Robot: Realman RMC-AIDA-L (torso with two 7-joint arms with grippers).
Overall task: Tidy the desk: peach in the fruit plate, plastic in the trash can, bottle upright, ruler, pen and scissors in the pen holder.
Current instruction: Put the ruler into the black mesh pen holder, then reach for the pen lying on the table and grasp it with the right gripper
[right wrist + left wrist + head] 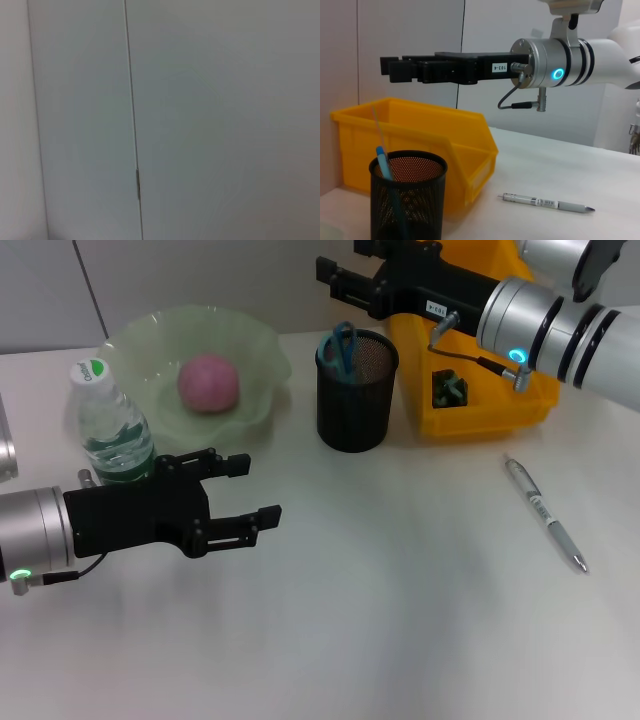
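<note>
The pen holder [356, 390], a black mesh cup standing upright on the white table [400, 620], served as the landmark. Far to its left stood the water bottle [110, 425], upright with its cap on, touching the front rim of the fruit plate [255, 360]. That pale green, wavy-edged plate lay just left of the pen holder and held the pink peach [208, 382] at its middle. In front of the bottle and to the left of the pen holder, the left gripper [255, 495] hovered over the table with its jaws spread wide and nothing between them. Inside the pen holder stood the blue-handled scissors [342, 345], leaning against the rim, along with a thin clear strip that may have been the ruler [380, 125]. Just right of the pen holder sat the yellow bin [480, 405], with a dark green crumpled piece [449, 389] lying in it. Above the pen holder and the bin, the right gripper [335, 282] hung in the air; its jaws were about half open and held nothing. Farther right of the pen holder, and nearer the front, the silver pen [545, 513] lay flat on the table.
</note>
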